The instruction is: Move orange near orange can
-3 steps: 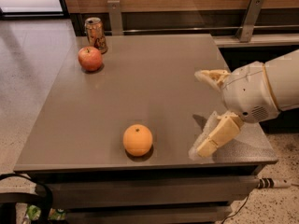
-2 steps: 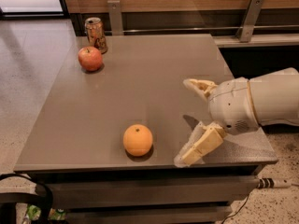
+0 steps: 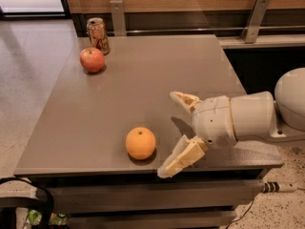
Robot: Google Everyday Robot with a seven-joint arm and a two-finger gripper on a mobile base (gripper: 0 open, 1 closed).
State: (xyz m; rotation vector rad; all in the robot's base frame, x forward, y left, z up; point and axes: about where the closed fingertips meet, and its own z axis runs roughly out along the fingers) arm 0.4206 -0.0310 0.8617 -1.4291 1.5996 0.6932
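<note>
Currently the end effector (image 3: pixel 168 134) hovers low over the counter (image 3: pixel 157 66), fingers spread wide and empty, just right of the orange (image 3: pixel 140 143), which sits near the front edge. The orange can (image 3: pixel 97 35) stands at the far left corner, beside an apple (image 3: pixel 92 59). A good next move would be to bracket the orange squarely and close gently, so it cannot roll away.

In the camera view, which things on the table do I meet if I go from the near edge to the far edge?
The orange → apple → can. The open tool is right of the orange, at about the same depth, so it is left out of the order.
</note>
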